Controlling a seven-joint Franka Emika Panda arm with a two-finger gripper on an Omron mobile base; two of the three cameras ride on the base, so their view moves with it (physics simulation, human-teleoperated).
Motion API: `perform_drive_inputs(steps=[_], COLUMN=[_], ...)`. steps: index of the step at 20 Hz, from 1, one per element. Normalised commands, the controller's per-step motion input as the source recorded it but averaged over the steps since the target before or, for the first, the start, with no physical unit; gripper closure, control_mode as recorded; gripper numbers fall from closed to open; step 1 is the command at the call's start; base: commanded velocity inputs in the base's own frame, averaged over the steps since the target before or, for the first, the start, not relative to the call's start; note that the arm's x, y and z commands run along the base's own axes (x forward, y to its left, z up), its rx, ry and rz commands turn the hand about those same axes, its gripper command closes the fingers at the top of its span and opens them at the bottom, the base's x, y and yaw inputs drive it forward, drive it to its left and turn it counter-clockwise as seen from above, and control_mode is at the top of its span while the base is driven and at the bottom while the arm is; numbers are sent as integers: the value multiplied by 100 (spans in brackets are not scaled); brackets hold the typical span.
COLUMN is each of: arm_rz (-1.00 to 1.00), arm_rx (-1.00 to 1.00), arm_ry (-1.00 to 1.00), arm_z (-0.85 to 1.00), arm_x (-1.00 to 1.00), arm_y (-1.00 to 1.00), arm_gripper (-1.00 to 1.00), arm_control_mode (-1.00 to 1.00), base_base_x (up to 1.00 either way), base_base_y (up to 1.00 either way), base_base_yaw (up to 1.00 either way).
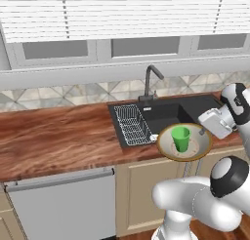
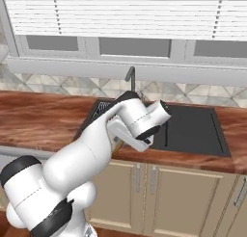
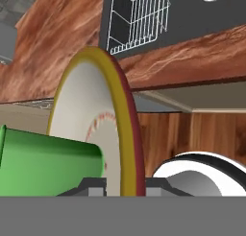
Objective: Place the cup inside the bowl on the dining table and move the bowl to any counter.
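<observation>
The bowl (image 1: 194, 147) is wide and shallow, cream inside with a tan rim, and hangs level over the front edge of the counter (image 1: 58, 131) beside the sink. The green cup (image 1: 181, 138) stands upright inside it. My gripper (image 1: 202, 131) is shut on the bowl's right rim. In the hand view the bowl (image 3: 91, 115) appears edge-on, its yellow and brown rim running down between my fingertips (image 3: 91, 184), and the cup (image 3: 48, 160) lies to the left of the rim. In the right base view my arm covers the bowl. The dining table is out of view.
A black sink (image 1: 171, 112) holds a white wire rack (image 1: 133, 124), with a dark faucet (image 1: 149, 83) behind it. Wood-grain worktop stretches left of the sink. Beige cabinets (image 1: 141, 195) and a grey dishwasher front (image 1: 63, 205) stand below. Tiled wall and window blinds rise behind.
</observation>
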Motion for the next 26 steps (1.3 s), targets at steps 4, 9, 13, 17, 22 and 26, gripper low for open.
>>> perform_drive_inputs(steps=[4, 9, 13, 17, 22, 26], arm_rz=[0, 0, 0, 0, 0, 0], arm_rx=[0, 0, 0, 0, 0, 0], arm_ry=[0, 0, 0, 0, 0, 0], arm_z=[0, 0, 0, 0, 0, 0], arm_x=[0, 0, 0, 0, 0, 0], arm_y=[0, 0, 0, 0, 0, 0], arm_gripper=[100, 100, 100, 100, 100, 100], arm_control_mode=[100, 100, 100, 100, 100, 100], base_base_x=[32, 31, 33, 38, 51, 59], base_base_y=[59, 63, 63, 63, 56, 54], base_base_yaw=[-6, -7, -7, -7, -6, -6])
